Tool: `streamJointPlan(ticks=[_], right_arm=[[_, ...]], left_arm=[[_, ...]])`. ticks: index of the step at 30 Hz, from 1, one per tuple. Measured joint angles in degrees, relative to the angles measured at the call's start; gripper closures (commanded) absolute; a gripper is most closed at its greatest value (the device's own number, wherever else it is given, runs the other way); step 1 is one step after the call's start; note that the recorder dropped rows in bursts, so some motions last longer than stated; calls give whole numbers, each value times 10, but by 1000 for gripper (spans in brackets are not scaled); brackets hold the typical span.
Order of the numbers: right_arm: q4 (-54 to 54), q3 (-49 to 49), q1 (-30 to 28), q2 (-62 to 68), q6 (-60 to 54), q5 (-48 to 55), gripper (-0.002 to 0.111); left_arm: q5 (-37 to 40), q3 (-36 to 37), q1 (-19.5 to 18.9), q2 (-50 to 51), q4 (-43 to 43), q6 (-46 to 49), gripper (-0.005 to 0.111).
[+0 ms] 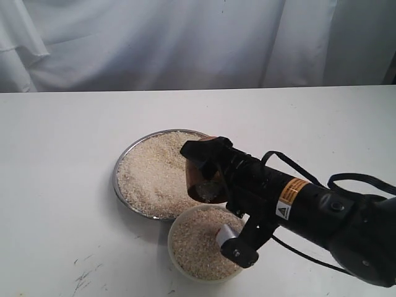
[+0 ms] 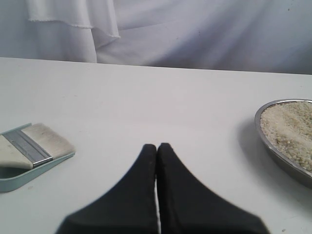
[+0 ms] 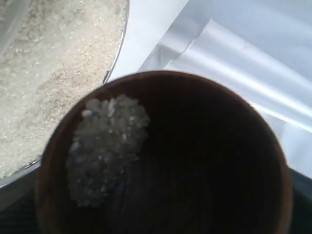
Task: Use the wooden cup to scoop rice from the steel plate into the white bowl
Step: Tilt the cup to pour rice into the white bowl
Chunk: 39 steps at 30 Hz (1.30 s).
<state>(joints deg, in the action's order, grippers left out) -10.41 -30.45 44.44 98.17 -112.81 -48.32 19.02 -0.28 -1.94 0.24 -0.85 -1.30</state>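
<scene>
A plain white table (image 1: 55, 161) fills the foreground and runs back to a white cloth (image 1: 185, 43) hanging in soft, evenly lit folds

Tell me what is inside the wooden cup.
A small clump of rice lies against one side inside the wooden cup. The rest of its dark inside looks bare. The deepest part is too dark to check.

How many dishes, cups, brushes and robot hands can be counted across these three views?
Dishes: 2 (steel plate, white bowl)
Cups: 1 (wooden cup, held in the right hand)
Brushes: 1 (flat brush)
Robot hands: 2 (right hand, plus the left hand, shut and empty)
Total: 6
</scene>
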Motion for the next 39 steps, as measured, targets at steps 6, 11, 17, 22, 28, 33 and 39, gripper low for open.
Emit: streamJointPlan(ticks=[6, 11, 17, 22, 28, 33, 39], right_arm=[[-51, 22, 0, 0, -1, -78, 108], [-55, 22, 0, 0, -6, -93, 108], [-62, 22, 0, 0, -14, -162, 108], [-66, 22, 0, 34, -29, -196, 108], [-64, 22, 0, 85, -43, -199, 108], [-58, 22, 0, 100, -47, -199, 108], [-35, 22, 0, 100, -69, -201, 108]], left_arm=[[0, 0, 0, 0, 0, 0, 107], [0, 0, 0, 0, 0, 0, 107], [0, 0, 0, 0, 0, -1, 107], [0, 0, 0, 0, 0, -1, 107], [0, 0, 0, 0, 0, 0, 107], [0, 0, 0, 0, 0, 0, 107], [0, 0, 0, 0, 0, 0, 107]])
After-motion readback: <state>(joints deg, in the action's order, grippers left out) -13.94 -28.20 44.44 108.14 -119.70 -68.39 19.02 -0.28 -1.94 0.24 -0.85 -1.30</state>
